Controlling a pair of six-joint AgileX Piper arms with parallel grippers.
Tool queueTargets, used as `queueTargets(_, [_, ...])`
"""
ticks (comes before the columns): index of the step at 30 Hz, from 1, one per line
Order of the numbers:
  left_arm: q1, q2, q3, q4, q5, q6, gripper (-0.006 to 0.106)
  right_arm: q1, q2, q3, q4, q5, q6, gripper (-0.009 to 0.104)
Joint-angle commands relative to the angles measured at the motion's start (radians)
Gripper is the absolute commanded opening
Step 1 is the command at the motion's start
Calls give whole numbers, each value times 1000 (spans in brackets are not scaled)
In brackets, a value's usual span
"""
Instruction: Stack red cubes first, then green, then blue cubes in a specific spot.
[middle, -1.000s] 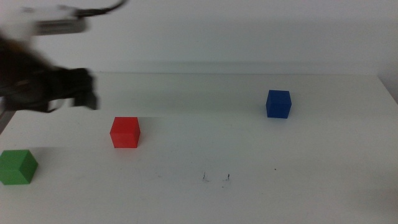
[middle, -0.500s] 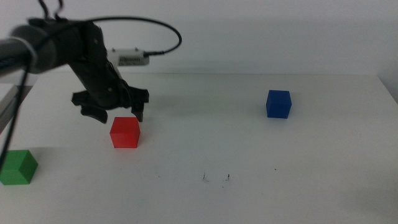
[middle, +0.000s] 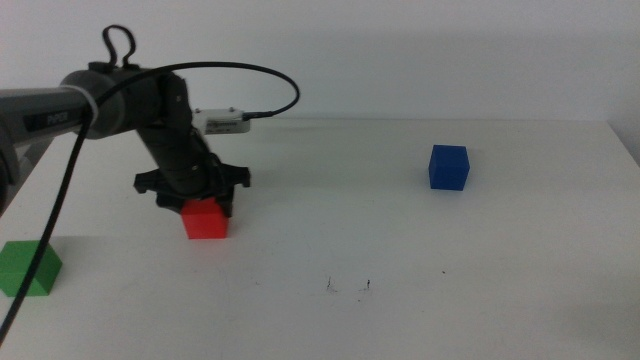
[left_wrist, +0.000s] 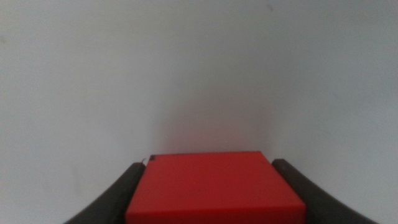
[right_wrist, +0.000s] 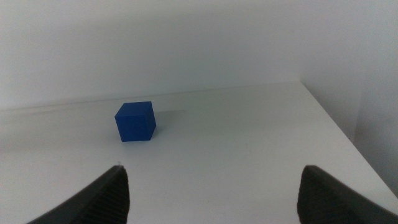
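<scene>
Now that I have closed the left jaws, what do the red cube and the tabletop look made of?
Red cube: probably plastic or painted wood, matte; its faces are flat, even red with no glare. It sits between the left gripper's closed jaws. Tabletop: smooth white laminate-like surface with a faint sheen; exact material unclear.

I see a bright, matte red cube (middle: 205, 220) on the left part of the plain white surface (middle: 400, 240), and its red fills the lower part of my left wrist view between the two dark jaws of the left hand (left_wrist: 211, 186). The green cube (middle: 27, 268) at the near left edge is an even bright green. The blue cube (middle: 448, 167) on the far right is a deep, plain blue. A few tiny black specks (middle: 347, 286) mark the white near the middle. The right hand (right_wrist: 211, 193) shows dark jaws.
</scene>
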Motion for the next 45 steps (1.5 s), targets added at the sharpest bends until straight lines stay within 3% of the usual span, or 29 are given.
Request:
queueTargets(1, [-78, -74, 1, 25, 23, -76, 6, -5, -5, 3, -7, -7, -5, 93])
queueTargets(3, [-183, -128, 12, 132, 29, -284, -2, -5, -5, 3, -7, -7, -5, 93])
queueTargets(5, [-302, -158, 6, 174, 66, -475, -2, -5, -5, 3, -7, -7, -5, 93])
queueTargets(10, [-478, -131, -22, 155, 48, -573, -2, -5, -5, 3, -7, -7, -5, 93])
queueTargets(13, [-526, -90, -22, 197, 39, -675, -1, -5, -5, 3, -7, -7, -5, 93])
queueTargets(31, [-500, 11, -24, 162, -34, -593, 3, -5, -5, 3, -7, -7, -5, 93])
queueTargets(42, [-499, 16, -24, 153, -60, -549, 33, -5, -5, 3, -7, -7, -5, 93])
queueTargets(43, [-499, 16, -24, 153, -60, -549, 43, -5, -5, 3, -7, -7, -5, 93])
queueTargets(44, [-499, 16, -24, 153, -60, -551, 69, -5, -5, 3, -7, -7, -5, 93])
queueTargets(45, [-499, 16, -24, 153, -60, -551, 74, -5, -5, 3, -7, -7, -5, 93])
